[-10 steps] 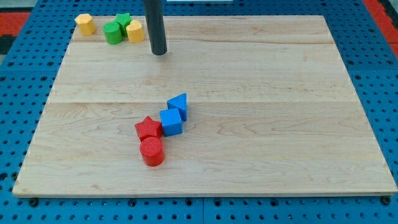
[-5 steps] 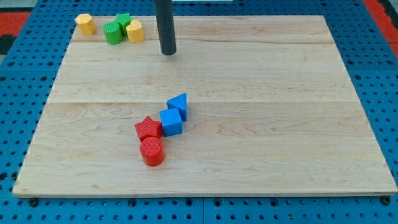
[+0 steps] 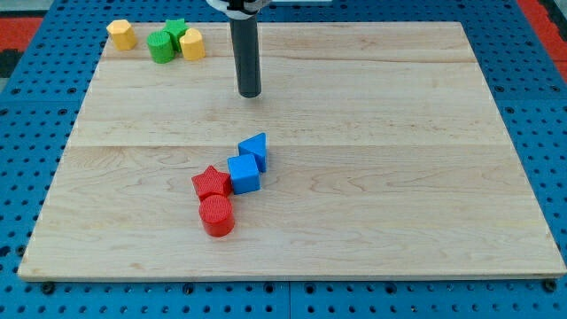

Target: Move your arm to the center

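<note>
My tip is on the wooden board, a little above and left of its middle. It touches no block. Below it lies a cluster: a blue wedge-shaped block, a blue cube, a red star and a red cylinder, packed close together. The blue wedge is the nearest block, a short way below the tip.
At the board's top left corner stand a yellow block, a green cylinder, a green star and a second yellow block. Blue pegboard surrounds the board.
My tip has moved to the view's right and downward, away from the top left blocks and toward the board's middle. No block has moved.
</note>
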Tool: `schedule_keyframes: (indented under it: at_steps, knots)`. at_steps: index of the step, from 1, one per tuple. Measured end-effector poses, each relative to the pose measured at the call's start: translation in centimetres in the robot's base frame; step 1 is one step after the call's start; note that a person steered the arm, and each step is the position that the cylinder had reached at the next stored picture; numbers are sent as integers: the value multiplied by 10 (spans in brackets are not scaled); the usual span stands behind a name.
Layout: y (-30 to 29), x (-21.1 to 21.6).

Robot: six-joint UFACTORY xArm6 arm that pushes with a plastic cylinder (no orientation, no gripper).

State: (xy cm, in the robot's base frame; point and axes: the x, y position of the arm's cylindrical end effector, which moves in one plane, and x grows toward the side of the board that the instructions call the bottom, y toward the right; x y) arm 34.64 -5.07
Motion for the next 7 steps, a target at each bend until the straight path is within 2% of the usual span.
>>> schedule_keyframes:
  at_steps: [7]
  knots:
    - [16,0]
